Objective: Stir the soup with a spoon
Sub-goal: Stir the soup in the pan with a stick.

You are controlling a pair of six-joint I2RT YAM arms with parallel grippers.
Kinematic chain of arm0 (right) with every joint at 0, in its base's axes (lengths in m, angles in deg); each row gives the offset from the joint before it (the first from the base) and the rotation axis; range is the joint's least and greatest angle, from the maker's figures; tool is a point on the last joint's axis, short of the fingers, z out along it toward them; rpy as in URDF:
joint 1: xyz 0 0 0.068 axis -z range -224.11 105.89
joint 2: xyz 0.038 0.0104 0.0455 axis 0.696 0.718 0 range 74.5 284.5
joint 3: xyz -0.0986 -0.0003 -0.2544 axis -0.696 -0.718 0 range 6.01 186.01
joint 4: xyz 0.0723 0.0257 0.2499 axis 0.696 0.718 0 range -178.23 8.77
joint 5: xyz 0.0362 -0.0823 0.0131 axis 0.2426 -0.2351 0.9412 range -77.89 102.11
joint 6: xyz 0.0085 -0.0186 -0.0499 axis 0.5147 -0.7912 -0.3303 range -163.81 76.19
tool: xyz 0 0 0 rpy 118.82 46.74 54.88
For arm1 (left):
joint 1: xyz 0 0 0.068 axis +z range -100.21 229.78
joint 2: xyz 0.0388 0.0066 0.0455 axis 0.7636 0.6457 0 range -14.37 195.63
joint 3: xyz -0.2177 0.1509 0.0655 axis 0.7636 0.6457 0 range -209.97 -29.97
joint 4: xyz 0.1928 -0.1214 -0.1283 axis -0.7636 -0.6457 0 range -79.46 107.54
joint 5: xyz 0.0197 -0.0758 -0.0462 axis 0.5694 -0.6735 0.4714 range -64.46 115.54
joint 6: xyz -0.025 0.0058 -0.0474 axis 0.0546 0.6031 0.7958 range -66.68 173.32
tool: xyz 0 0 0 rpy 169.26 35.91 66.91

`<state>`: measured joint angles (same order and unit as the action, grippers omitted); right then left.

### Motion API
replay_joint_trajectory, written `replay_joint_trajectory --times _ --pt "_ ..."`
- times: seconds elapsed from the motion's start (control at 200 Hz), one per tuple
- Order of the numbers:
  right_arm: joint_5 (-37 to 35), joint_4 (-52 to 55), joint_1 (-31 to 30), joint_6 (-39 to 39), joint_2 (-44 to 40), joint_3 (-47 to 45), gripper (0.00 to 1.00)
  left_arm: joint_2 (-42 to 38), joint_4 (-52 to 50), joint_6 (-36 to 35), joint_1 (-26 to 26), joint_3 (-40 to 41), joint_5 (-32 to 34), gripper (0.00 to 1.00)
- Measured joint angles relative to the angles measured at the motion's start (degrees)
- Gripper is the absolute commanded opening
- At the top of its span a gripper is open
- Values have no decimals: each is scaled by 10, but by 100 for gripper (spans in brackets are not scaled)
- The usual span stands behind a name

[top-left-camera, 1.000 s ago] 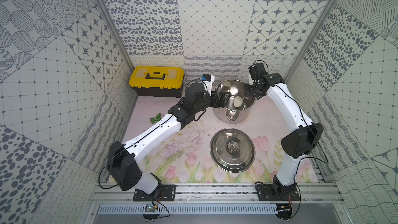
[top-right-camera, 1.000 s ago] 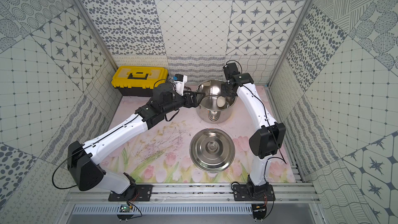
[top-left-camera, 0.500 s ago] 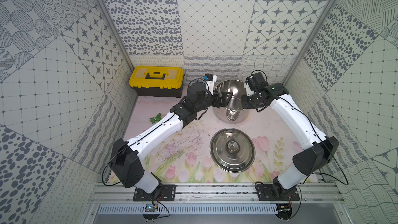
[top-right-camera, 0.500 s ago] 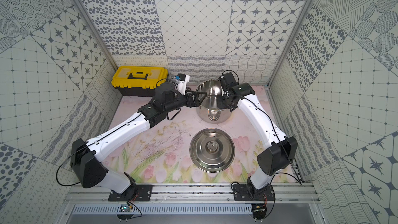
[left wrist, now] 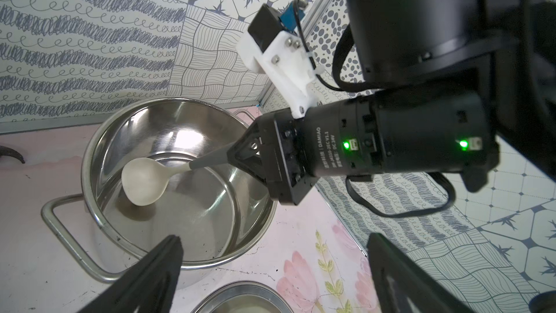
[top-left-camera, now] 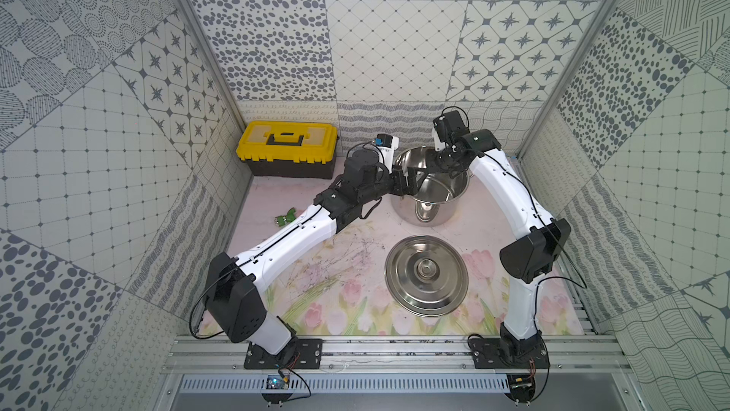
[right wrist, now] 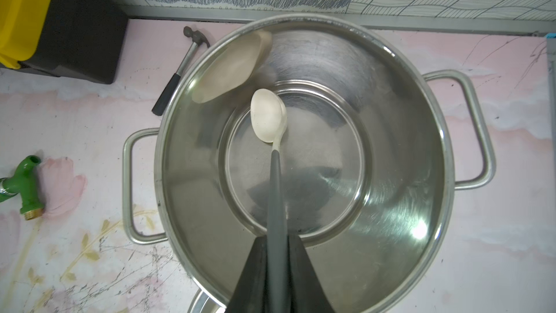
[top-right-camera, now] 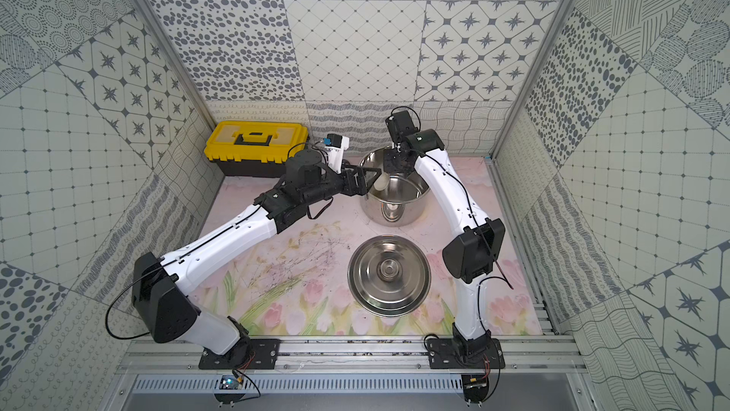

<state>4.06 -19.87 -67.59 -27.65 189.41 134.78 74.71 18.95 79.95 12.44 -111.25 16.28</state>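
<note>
One pot (right wrist: 403, 122), one lid (top-left-camera: 426, 275), one spoon (right wrist: 267, 116), one hammer (right wrist: 177, 77), one toolbox (top-left-camera: 287, 148), one tap (right wrist: 28, 185).

You're looking at a stockpot (right wrist: 406, 152) of polished stainless steel, mirror-bright on its inner wall with fine brushed rings on its floor, and the lid (top-left-camera: 407, 294) is the same glossy metal. Your spoon (right wrist: 267, 116) has a matt cream bowl, plastic or silicone by the look, on a smooth matt dark grey handle. The toolbox (top-left-camera: 288, 140) looks like hard plastic, and the mat (top-left-camera: 335, 270) is smooth but scuffed with dark scratches.
</note>
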Motion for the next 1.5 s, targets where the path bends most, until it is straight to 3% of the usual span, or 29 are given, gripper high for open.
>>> replay_joint_trajectory --times 0.295,0.435,0.795,1.025,1.221,1.496 --pt "-12 17 66 -23 5 7 0 -3 -4 0 0 0 1 100" --pt "-14 17 80 -41 -24 -40 0 -3 -4 0 -1 0 1 100" --pt "3 23 76 -57 -162 -202 0 9 -4 0 -1 -16 3 100" --pt "37 15 35 -24 -202 -262 0 19 -4 0 -2 -28 3 100" --pt "63 0 -9 12 -187 -253 0 20 -4 0 -5 -32 3 100" --pt "58 -10 -36 28 -64 -104 0 4 -4 0 -8 -21 7 100"
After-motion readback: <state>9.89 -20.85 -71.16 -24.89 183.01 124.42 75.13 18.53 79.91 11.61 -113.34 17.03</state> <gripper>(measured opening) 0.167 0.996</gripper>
